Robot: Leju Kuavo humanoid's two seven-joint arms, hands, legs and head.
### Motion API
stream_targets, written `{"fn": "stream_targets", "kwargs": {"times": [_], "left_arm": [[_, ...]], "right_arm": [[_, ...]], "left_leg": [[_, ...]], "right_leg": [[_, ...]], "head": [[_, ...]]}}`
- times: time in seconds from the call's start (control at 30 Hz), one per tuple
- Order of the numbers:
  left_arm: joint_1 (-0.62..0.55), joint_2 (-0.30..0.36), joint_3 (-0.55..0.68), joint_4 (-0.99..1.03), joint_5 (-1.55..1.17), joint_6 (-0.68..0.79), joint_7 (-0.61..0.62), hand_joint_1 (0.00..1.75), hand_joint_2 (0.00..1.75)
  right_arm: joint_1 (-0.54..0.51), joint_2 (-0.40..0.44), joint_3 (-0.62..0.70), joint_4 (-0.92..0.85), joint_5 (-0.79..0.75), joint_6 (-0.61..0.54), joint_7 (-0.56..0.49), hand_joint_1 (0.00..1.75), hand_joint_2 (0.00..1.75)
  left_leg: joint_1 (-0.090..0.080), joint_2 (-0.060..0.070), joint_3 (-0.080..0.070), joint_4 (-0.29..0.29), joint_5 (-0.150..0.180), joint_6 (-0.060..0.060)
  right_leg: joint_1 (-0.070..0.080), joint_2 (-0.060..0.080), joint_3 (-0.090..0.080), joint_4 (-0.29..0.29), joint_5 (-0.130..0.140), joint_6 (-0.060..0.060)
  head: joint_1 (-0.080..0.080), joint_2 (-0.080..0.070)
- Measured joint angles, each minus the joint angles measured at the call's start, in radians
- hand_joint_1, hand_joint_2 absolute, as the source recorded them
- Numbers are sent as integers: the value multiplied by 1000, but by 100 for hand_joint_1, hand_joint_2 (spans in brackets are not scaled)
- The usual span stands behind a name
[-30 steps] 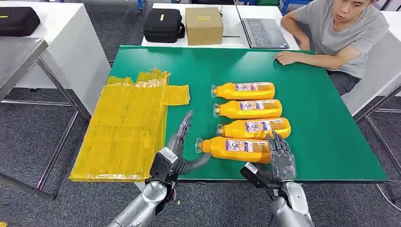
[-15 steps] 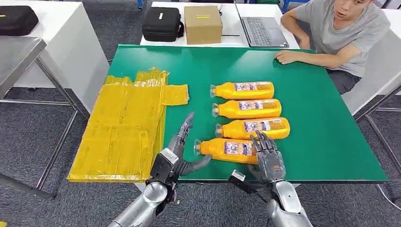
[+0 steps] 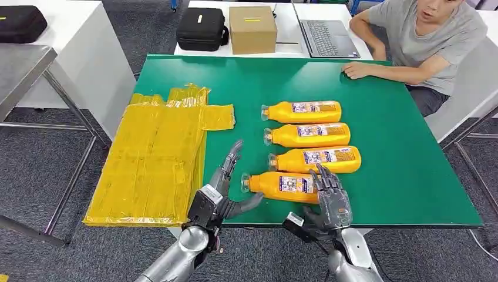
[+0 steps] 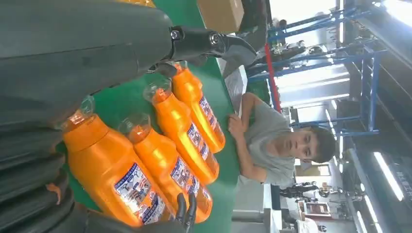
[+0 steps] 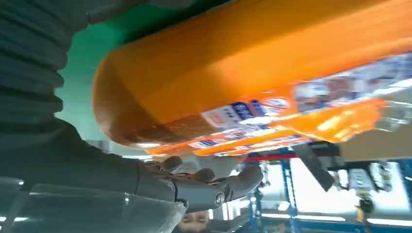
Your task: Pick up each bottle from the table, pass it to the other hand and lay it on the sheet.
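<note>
— Orange bottles, four of them, lie in a row on our green worktop (image 3: 399,176). Which one are we on?

— We are on the near bottle (image 3: 282,185). It lies flat by the front edge, cap toward the yellow sheet (image 3: 155,158). We think this is the pick-up step for the first one, since no bottle lies on the sheet.

— What is our right hand (image 3: 332,200) doing?

— It sits over the fat end of the near bottle. Its fingers (image 3: 323,176) are spread and reach over the top. From up close the bottle is right against the palm, but the hand does not grip it yet.

— And our left hand (image 3: 226,188)?

— It waits by the cap, holding nothing, fingers apart and pointing up the worktop.

— So what comes next?

— We think the right hand must close tight around the bottle and lift it. Then it should bring the cap end over to the left hand.

— Anything we can't see well?

— Yes. The labels are too small to read. A person (image 3: 423,41) sits at the far corner, cut off at the top.
</note>
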Motion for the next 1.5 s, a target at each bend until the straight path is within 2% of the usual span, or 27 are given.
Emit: {"fn": "stream_targets", "kwargs": {"times": [0.2, 0.4, 0.5, 0.53, 0.57, 0.73, 0.83, 1.07, 1.23, 1.27, 1.5], "left_arm": [[-6, 0, 0, 0, -3, -1, 2, 0, 175], [-7, -1, 0, 0, -5, -6, 6, 0, 175], [-7, -1, 0, 0, -5, -8, 6, 0, 175], [-7, -1, 0, 0, -5, -8, 6, 0, 175], [-7, -1, 0, 0, -5, -8, 6, 0, 175], [-13, -3, 0, 0, -8, -20, 5, 0, 175], [-14, -5, 0, 0, -8, -20, 0, 0, 175], [-15, -8, 0, 0, -10, -21, -1, 0, 175], [-17, -9, 0, 0, -10, -21, -1, 0, 175], [-18, -9, 0, 0, -10, -21, -1, 0, 175], [-25, -11, 0, 0, -18, -22, 6, 0, 175]], "right_arm": [[-31, -19, 29, 43, 112, 10, 143, 0, 175], [-37, -26, 38, 64, 103, 21, 153, 0, 175], [-37, -27, 38, 67, 90, 26, 146, 0, 175], [-37, -27, 38, 68, 89, 27, 144, 157, 175], [-37, -27, 38, 70, 88, 28, 143, 175, 175], [-36, -35, 39, 93, 55, 60, 84, 175, 175], [-43, -43, 39, 111, 41, 71, 61, 175, 175], [-57, -51, 42, 130, 55, 75, 63, 175, 175], [-62, -53, 45, 140, 55, 77, 65, 175, 175], [-64, -53, 45, 143, 55, 80, 66, 175, 175], [-71, -53, 49, 147, 76, 97, 85, 175, 175]], "left_leg": [[0, 4, 5, 0, -3, -3], [0, 2, 10, 0, -4, 1], [0, 2, 10, 0, 0, 0], [0, 2, 10, 0, 0, 0], [0, 2, 10, 0, 0, 0], [0, 2, 9, 0, -1, -1], [-1, 1, 10, 0, 0, -1], [0, 0, 11, 0, 1, 1], [0, 0, 14, 0, 0, 0], [0, 0, 15, 0, -2, -1], [-1, 0, 19, 0, -6, 1]], "right_leg": [[0, 3, 2, -1, -3, -2], [0, 2, -1, -1, -4, 0], [0, 2, 8, -1, -1, -1], [0, 2, 8, -1, 1, -2], [0, 2, 8, -1, 1, -2], [0, 2, 7, -2, -1, -1], [0, 2, 0, -2, -2, -1], [0, 2, 11, -2, 0, 0], [0, 2, 10, -2, -2, -1], [0, 2, 5, -2, -4, 1], [0, 2, 8, -2, -5, 2]], "head": [[0, 0], [0, 0], [0, 0], [0, 0], [0, 0], [0, 0], [0, 0], [0, 0], [0, 0], [0, 0], [0, 0]]}}
